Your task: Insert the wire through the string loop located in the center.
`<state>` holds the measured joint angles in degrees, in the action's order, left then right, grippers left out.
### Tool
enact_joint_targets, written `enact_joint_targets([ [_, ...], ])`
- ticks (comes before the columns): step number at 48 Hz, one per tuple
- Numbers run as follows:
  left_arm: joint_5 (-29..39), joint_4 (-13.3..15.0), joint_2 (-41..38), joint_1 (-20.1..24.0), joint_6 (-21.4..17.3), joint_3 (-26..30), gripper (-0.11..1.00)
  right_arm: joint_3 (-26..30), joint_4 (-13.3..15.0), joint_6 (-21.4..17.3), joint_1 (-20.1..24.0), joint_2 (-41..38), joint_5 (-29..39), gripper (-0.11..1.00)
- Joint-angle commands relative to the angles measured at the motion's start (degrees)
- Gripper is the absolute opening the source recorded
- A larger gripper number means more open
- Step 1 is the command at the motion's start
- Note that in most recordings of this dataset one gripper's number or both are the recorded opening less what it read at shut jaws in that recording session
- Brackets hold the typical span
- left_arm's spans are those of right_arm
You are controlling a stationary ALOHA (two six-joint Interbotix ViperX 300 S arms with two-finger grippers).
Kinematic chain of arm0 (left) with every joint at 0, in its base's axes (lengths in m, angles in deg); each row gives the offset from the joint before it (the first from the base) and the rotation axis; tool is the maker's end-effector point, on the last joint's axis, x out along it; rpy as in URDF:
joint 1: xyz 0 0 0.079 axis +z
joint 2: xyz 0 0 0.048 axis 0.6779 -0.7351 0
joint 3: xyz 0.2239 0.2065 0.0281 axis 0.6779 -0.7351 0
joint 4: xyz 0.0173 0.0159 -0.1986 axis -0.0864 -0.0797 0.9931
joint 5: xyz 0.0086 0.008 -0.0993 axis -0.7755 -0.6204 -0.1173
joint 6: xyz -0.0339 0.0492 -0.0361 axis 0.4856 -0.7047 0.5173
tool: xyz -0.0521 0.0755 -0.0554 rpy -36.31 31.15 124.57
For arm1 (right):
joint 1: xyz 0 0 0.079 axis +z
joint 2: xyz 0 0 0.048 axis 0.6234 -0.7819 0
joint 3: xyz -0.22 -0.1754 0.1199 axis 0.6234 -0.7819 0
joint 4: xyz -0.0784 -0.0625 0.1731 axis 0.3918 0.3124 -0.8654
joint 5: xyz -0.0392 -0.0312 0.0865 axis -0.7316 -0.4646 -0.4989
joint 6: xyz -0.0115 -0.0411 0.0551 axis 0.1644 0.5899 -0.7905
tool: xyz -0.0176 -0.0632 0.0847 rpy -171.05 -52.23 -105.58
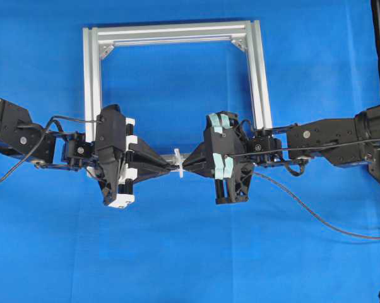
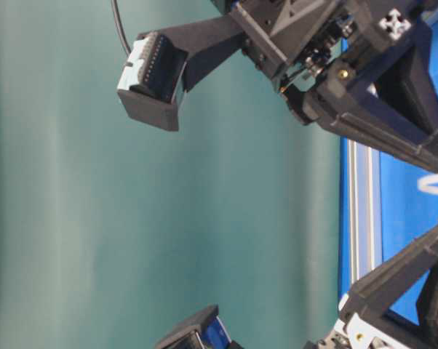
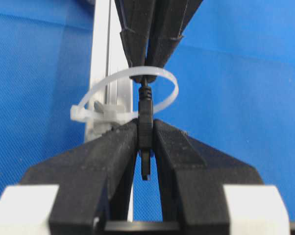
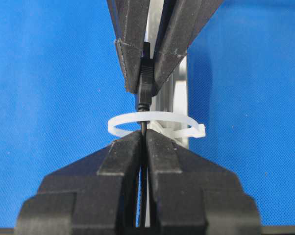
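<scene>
Wire (image 3: pixel 145 115) between both hands' fingertips

from overhead the string loop (image 1: pixel 177 163) is too small to read, the wire (image 1: pixel 316 214) is a short piece between the fingertips, and the table-level view crops both arms and blurs the aluminium frame (image 2: pixel 364 211)

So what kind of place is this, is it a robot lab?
Probably yes, a robot test bench. Two black robot arms work over a plain blue table cover. A bare silver metal frame lies on it, and the left gripper and right gripper pinch a thin black wire through a little white loop.
</scene>
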<state>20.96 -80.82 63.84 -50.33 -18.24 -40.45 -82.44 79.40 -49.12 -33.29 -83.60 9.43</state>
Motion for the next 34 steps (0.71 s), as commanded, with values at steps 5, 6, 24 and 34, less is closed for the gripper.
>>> enact_joint_targets([
  [5,-0.26,-0.18,0.79,-0.18,0.00,0.62,0.08,0.79,0.09,0.00,-0.26,0.88,-0.18,0.00],
  [6,-0.26,-0.18,0.79,-0.18,0.00,0.62,0.08,0.79,0.09,-0.09,-0.26,0.88,-0.18,0.02],
  [24,-0.26,-0.09,0.88,-0.18,-0.26,0.26,0.08,0.79,0.09,0.18,-0.18,0.79,0.00,0.94],
  [34,-0.26,-0.09,1.58,-0.26,-0.44,-0.26,0.08,0.70,0.09,0.09,-0.26,0.88,0.00,0.95],
])
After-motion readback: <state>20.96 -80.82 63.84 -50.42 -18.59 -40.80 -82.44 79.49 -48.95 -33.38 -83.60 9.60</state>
